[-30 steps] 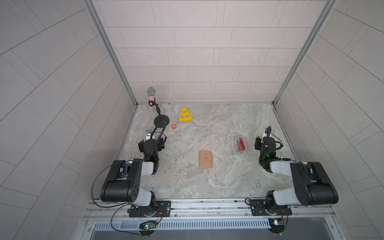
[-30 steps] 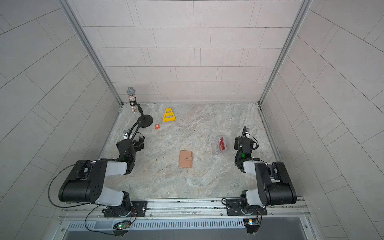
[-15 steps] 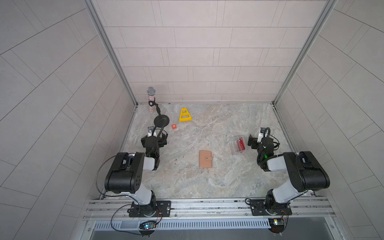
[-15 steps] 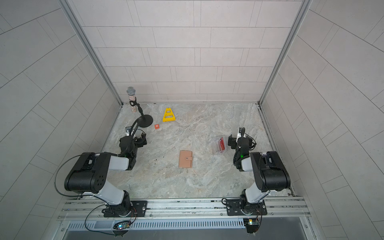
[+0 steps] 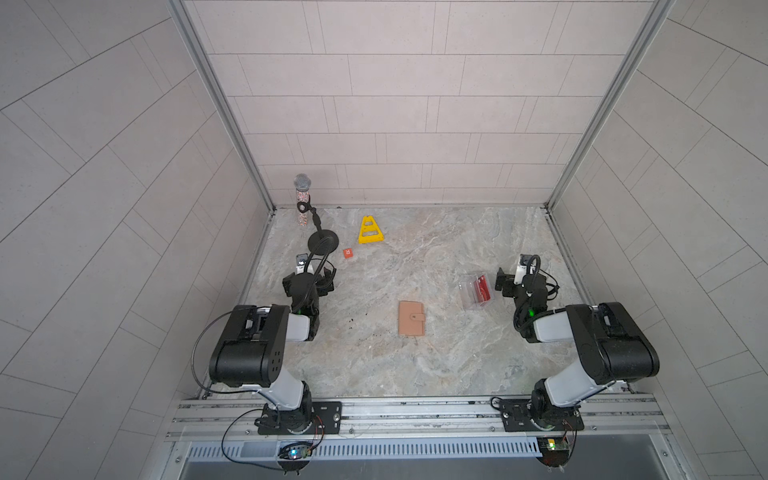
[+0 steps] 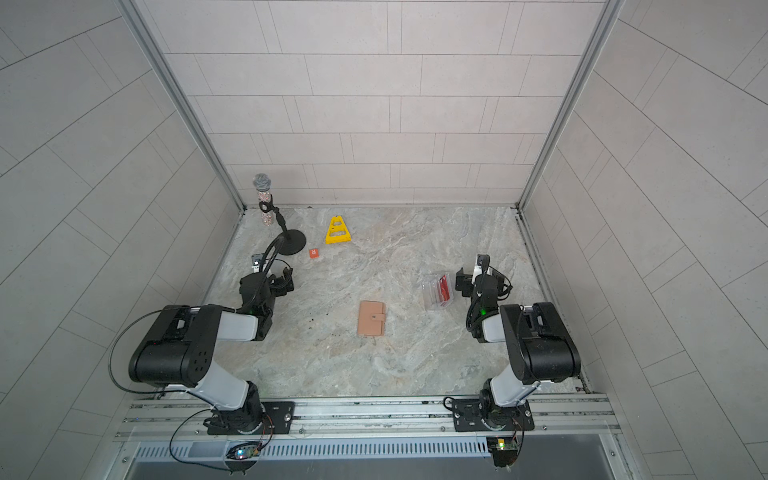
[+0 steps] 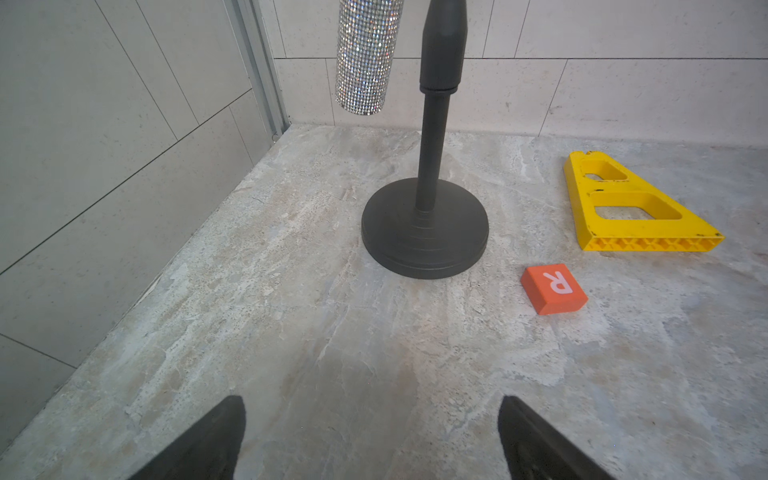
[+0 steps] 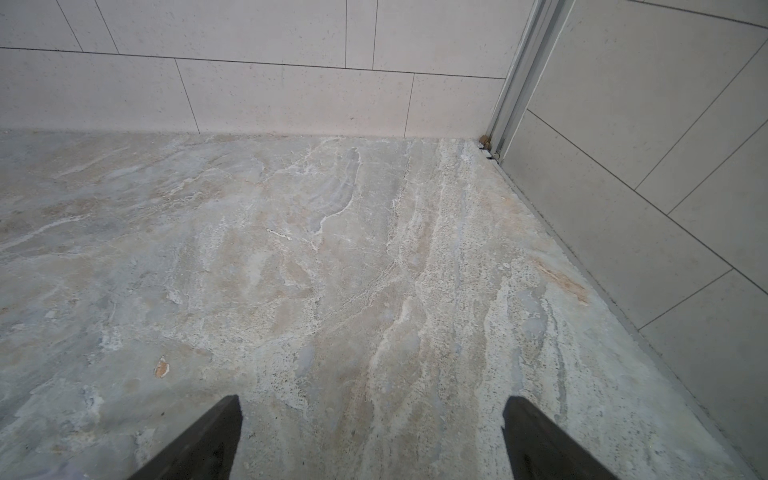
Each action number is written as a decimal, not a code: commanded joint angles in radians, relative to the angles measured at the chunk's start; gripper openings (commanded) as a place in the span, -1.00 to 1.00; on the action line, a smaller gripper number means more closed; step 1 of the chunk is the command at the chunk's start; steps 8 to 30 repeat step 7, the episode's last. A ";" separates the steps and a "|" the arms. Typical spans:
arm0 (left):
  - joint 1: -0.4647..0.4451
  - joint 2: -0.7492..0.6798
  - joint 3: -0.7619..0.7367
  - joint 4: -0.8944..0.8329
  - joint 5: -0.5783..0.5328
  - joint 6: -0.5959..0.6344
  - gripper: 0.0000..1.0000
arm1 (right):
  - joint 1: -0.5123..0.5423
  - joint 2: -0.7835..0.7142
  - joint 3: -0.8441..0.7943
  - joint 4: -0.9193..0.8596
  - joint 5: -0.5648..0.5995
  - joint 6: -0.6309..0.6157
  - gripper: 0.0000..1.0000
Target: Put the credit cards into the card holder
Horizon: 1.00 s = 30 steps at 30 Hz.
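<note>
Fingers (image 8: 199, 449) on R wider, card holder (image 5: 411, 318) unmoved

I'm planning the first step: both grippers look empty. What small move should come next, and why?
Probably swing the right gripper toward the clear box beside it. Its jaws stand open and empty over the table. The red credit cards sit in that box, and the card holder lies closed mid-table with nothing in it yet.

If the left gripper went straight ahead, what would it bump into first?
Probably the black base of the microphone stand; only bare table lies between it and the left gripper, jaws open.
</note>
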 commanded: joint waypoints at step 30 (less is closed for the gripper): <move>-0.002 -0.001 0.011 0.006 0.000 -0.009 1.00 | 0.006 0.007 0.001 0.030 0.011 -0.016 1.00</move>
